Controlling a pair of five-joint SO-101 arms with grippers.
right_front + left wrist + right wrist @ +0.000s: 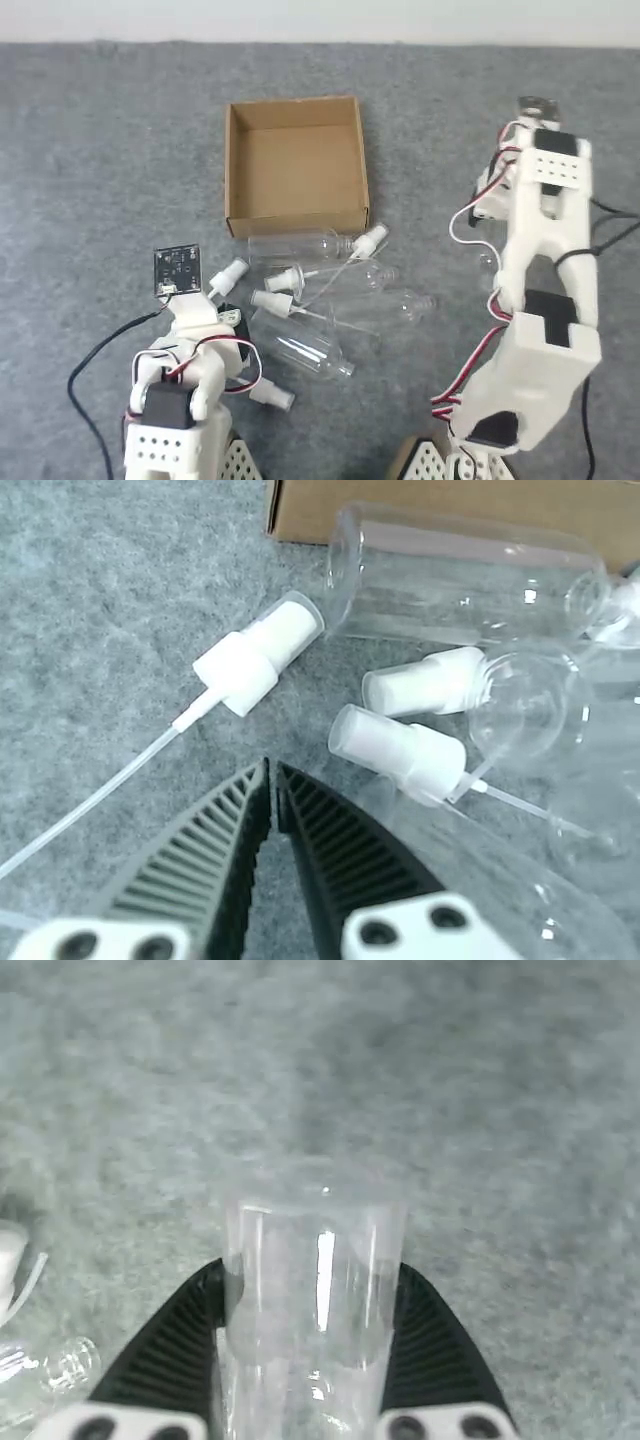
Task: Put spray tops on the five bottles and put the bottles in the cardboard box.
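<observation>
Several clear bottles [305, 345] and white spray tops [228, 277] lie in a heap in front of the open cardboard box [296, 212]. My left gripper [272, 772] is shut with nothing in it, its tips just short of a loose spray top [255, 655] with a long tube. Two more tops [400, 745] and a lying bottle [460, 580] are beyond it. In the high view the left gripper [228, 312] sits at the heap's left edge. My right gripper [312, 1282] is shut on a clear bottle [315, 1250], held over the grey carpet to the right of the heap.
The box [450, 505] stands empty, with its near wall touching one bottle [300, 245]. One spray top [272, 397] lies apart near the left arm's base. The right arm [545, 200] stands tall along the right side. Grey carpet [100, 150] covers the table.
</observation>
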